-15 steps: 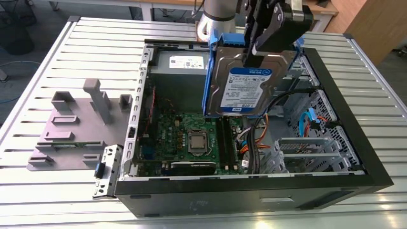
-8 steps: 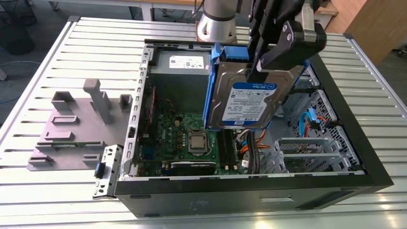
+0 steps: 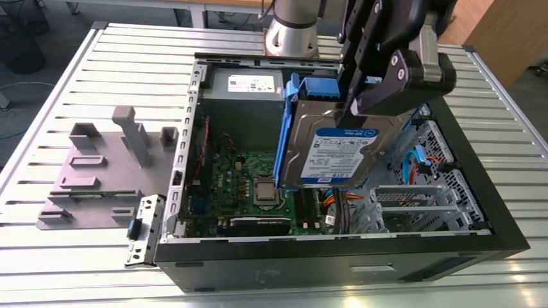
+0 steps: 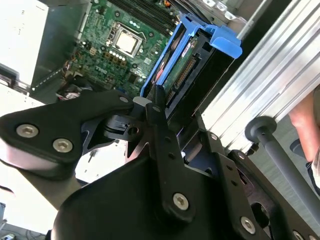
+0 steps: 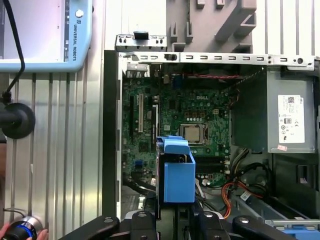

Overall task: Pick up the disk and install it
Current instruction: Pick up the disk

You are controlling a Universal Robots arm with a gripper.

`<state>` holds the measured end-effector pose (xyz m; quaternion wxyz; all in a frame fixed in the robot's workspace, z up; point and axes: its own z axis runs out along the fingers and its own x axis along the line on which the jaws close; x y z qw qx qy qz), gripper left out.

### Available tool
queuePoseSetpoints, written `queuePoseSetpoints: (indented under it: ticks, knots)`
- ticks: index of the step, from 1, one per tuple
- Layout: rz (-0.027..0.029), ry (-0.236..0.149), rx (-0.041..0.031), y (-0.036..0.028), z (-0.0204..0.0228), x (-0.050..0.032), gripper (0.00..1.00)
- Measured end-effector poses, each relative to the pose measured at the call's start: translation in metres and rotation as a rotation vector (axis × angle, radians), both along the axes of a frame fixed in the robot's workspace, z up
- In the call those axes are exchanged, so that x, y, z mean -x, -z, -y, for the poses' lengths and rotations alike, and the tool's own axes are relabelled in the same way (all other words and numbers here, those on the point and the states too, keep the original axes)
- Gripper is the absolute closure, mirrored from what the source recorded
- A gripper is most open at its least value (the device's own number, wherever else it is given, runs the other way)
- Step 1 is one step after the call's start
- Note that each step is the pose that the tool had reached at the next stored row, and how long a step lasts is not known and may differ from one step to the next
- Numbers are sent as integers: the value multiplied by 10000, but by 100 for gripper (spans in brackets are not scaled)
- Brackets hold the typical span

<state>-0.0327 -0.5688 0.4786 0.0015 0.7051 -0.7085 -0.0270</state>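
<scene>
A ribbed silver metal tabletop [image 3: 111, 58] carries a black tower computer case [image 3: 342, 263] lying on its side with the side panel off, its inside open upward. On the exterior view's left, beside the case, lies a flat grey plastic fixture [image 3: 102, 167] with upright blocks. Inside the case, a boxy grey power supply with a white sticker [image 3: 244, 83] sits at the far end, and a green motherboard [image 3: 248, 173] covers the floor next to it. The black claw [image 3: 364, 102] is pinching the disk [image 3: 334, 151], a flat silver hard drive with a white-and-blue label and a blue plastic carrier frame. It grips the drive at its upper end, so the drive hangs steeply tilted in the air over the open case, above the motherboard, label facing the exterior view. A square silver processor [image 3: 264, 190] sits on the motherboard, below the drive's lower edge.
</scene>
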Motion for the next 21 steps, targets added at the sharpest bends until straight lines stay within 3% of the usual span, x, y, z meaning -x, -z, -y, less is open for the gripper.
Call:
queuePoseSetpoints:
  ticks: [3, 11, 21]
  knots:
    - [0, 1, 1, -1, 42, 1, 65]
    - [0, -1, 2, 0, 44, -14, 65]
    - [0, 0, 0, 10, 43, -277, 65]
